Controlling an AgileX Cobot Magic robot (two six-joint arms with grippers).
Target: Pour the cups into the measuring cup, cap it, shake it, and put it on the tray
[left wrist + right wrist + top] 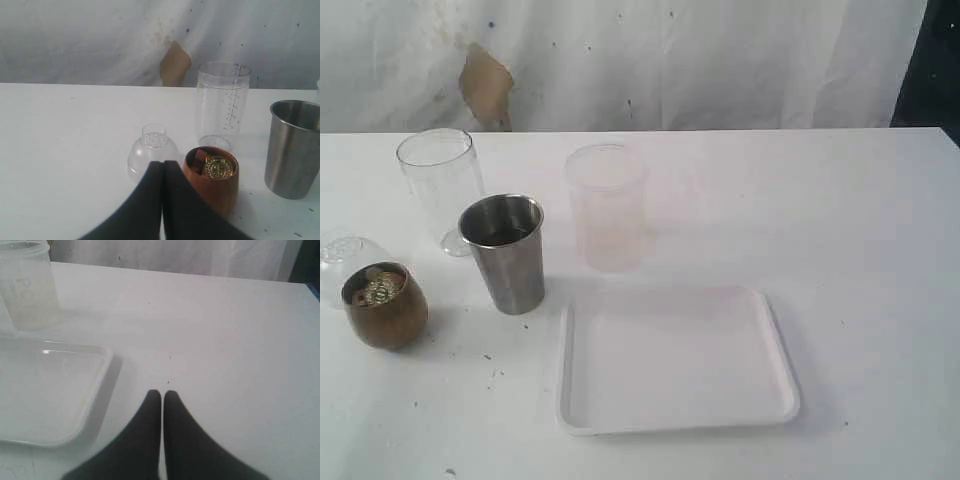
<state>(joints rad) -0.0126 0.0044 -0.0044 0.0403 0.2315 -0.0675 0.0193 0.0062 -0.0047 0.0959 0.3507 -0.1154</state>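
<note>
- Nearest to us lies the tray (670, 365). It is flat, white and smooth, with round corners and a low rim. Nothing sits on it.
- On the near left stands the brown cup (385, 305). It is short and round and looks like wood. Inside we see a shiny gold round thing (218, 167) and small brown blocks (201, 157).
- Just to its right stands the steel tumbler (505, 255). It is tall, grey and shiny, and wider at the top. It is dark inside, so we cannot tell what is in it.
- Farther back on the left stands the measuring cup (440, 185). It is clear and tall, with a thinner foot and little marks up its side. It looks empty.
- A clear lid (152, 152) shaped like a dome lies just beside the brown cup, not on the measuring cup.
- A frosted cup (607, 205) stands just past the far edge of the tray.
- The left gripper (162, 165) has its two black fingers pressed together and holds nothing. It is close to the brown cup and the lid.
- The right gripper (162, 394) is pressed together too, and holds nothing. It is over the bare white table (860, 220), right of the tray.
- We think the job has not begun. Pouring both cups, capping, shaking and setting down on the tray are all left to do.
</note>
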